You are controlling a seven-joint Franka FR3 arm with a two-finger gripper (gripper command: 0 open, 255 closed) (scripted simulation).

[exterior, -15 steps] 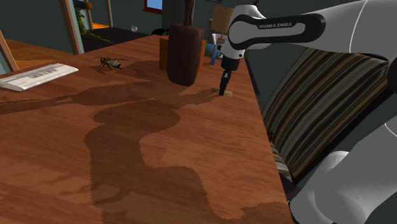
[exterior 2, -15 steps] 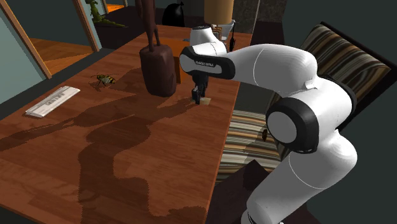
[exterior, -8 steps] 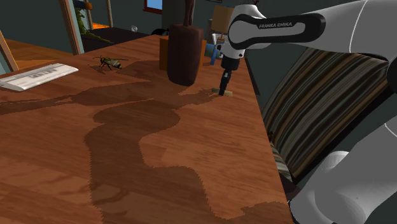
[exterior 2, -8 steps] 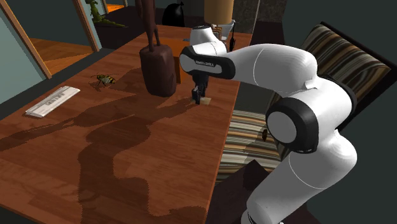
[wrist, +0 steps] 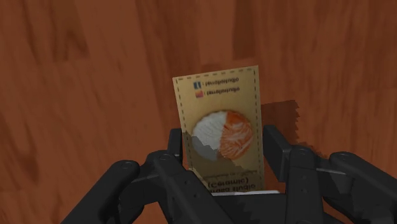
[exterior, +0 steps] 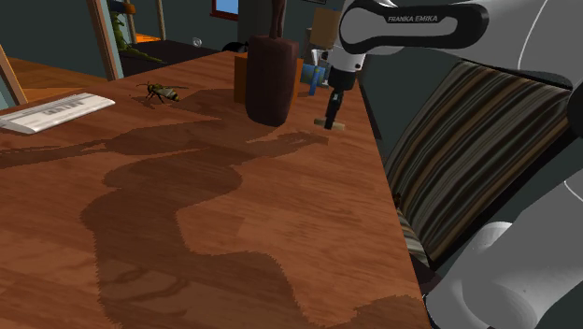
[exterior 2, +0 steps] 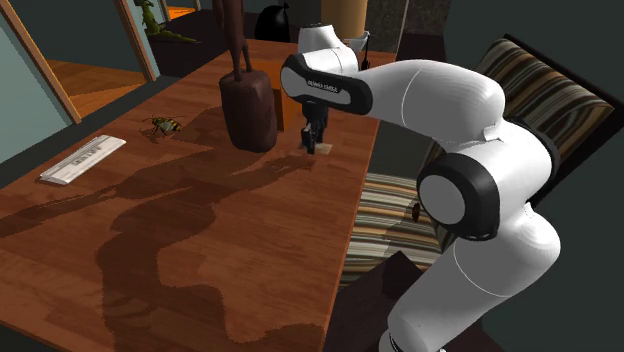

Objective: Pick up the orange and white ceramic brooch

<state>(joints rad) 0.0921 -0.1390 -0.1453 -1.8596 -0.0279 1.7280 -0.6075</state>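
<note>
Change: Compared with half a second earlier, the jaws had risen off the tabletop [exterior: 234, 206] and taken the brooch [wrist: 219, 137] up with them. The arm's shadow had spread wider across the wood.
Brooch: A round orange and white piece mounted on a tan printed card. It hung just above the tabletop near the edge, beside a tall dark brown block [exterior: 271, 79].
Jaws: Clamped on the card's two long edges, one black finger on each side, as seen in the wrist view.
Meaning for the task: The lift appeared to be under way, with the card seemingly clear of the wood. Judging by how low it hung, more height was probably still needed.
Arm pose: The white arm [exterior: 411, 28] reached out over a striped chair [exterior: 467, 140]. Its forearm was roughly level and the hand pointed straight down.
</note>
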